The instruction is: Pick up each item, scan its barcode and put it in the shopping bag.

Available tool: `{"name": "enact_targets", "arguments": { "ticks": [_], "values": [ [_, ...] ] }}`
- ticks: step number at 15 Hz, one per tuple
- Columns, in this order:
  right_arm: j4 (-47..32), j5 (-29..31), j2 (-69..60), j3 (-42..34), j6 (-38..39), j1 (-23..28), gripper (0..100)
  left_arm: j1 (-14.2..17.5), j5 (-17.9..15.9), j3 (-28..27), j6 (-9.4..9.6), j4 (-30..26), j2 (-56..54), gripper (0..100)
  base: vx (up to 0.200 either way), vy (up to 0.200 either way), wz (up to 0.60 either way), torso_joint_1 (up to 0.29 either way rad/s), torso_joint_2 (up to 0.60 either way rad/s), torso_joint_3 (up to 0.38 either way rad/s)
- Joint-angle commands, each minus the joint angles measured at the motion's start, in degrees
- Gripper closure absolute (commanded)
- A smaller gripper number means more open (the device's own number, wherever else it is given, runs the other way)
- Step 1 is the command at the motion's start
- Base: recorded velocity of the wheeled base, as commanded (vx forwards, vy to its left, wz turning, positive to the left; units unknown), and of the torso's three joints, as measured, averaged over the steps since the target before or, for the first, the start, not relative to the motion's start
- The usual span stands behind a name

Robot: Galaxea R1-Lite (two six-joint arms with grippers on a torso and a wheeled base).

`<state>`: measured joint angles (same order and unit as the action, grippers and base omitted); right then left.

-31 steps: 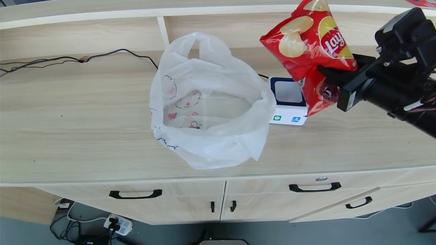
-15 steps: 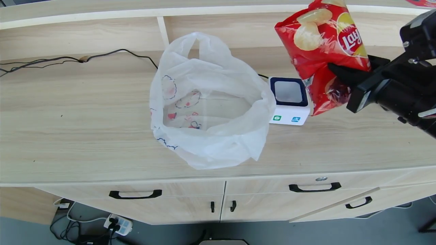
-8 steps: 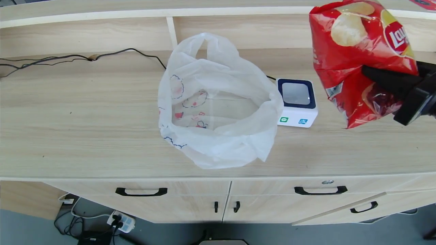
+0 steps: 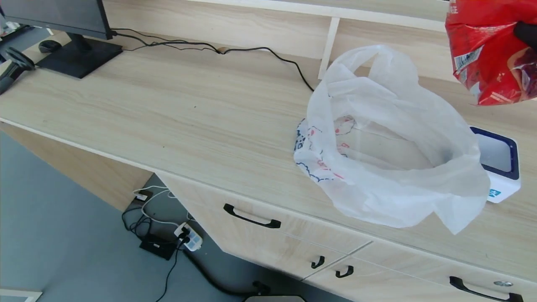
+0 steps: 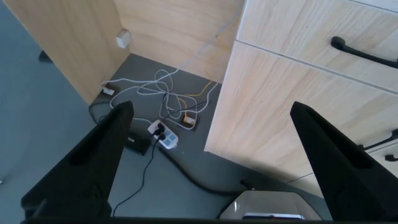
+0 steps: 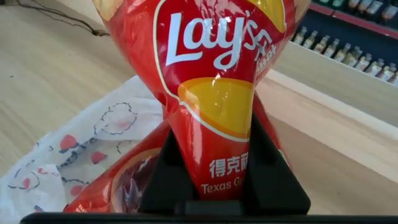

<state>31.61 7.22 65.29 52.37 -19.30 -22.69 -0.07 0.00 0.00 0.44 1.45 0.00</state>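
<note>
Right hand (image 6: pixel 214 146) clamped on chip bag (image 6: pixel 211 68), high, apparently beyond shopping bag (image 4: pixel 390 138); left hand (image 5: pixel 209 112) open, low by drawers (image 5: pixel 298 37).

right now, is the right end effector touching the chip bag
Touching. The right wrist view shows the right end effector pinching the chip bag from both sides.

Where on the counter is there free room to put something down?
The wide stretch of counter between the monitor stand and the shopping bag is bare. On the bag's other side the scanner crowds it.
</note>
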Motion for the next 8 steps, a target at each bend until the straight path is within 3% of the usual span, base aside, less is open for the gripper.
{"name": "enact_targets", "arguments": {
  "ticks": [1, 3, 5, 8],
  "values": [
    [-2.1, -0.2, -0.3, 0.2, 0.2, -3.4, 100, 0.0, 0.0, 0.0, 0.0, 0.0, 0.1, 0, 0.0, 0.0, 0.6, 0.007, 0.01, 0.012],
    [-2.5, 0.5, 0.3, -1.0, 6.0, -8.2, 100, 0.0, 0.0, 0.0, 0.0, 0.0, 0.1, 0, 0.0, 0.0, 0.0, 0.0, 0.0, 0.0],
    [-2.0, 0.4, 2.3, -3.5, 14.7, -8.3, 100, 0.0, 0.0, 0.0, 0.0, 0.0, 0.1, 0, 0.0, 0.0, 0.0, 0.0, 0.0, 0.0],
    [-1.6, 0.5, 4.7, -5.0, 22.9, -3.5, 100, 0.0, 0.0, 0.0, 0.0, 0.0, 0.1, 0, 0.0, 0.0, 0.0, 0.0, 0.0, 0.0]
  ]
}}
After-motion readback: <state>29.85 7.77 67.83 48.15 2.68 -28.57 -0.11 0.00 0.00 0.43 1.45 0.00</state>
